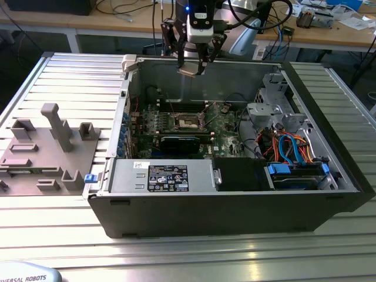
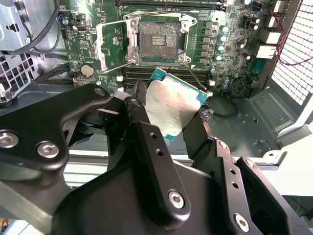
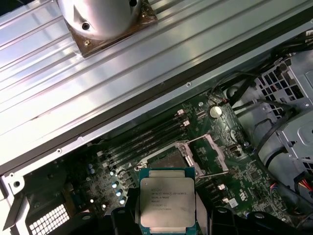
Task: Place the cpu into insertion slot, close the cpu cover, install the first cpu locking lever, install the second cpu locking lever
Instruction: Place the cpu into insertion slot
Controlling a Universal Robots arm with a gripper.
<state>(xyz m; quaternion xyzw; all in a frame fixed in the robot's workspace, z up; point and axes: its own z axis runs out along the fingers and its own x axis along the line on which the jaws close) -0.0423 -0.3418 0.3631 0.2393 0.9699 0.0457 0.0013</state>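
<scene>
My gripper point(image 1: 191, 63) hangs above the far wall of the open computer case, shut on the cpu point(image 1: 189, 71). In the second wrist view the cpu point(image 2: 173, 105) shows its tan-gold face, pinched between two black fingers point(image 2: 138, 100). Its silvery face with print shows in the first wrist view, where the cpu point(image 3: 167, 203) sits in the gripper point(image 3: 168, 219). The insertion slot point(image 2: 157, 40) lies bare in the middle of the green board, below and apart from the chip. The cpu cover point(image 2: 113, 46) stands flipped open beside the insertion slot point(image 1: 189, 121). In the first wrist view the chip hides part of the insertion slot point(image 3: 166, 159).
A grey fixture tray point(image 1: 47, 158) lies outside the case at the exterior view's left. Inside the case are a labelled power supply box point(image 1: 164, 176), a black card point(image 1: 179, 143), and a drive cage with blue and orange cables point(image 1: 294, 158). The ribbed metal table point(image 1: 235, 252) carries the case.
</scene>
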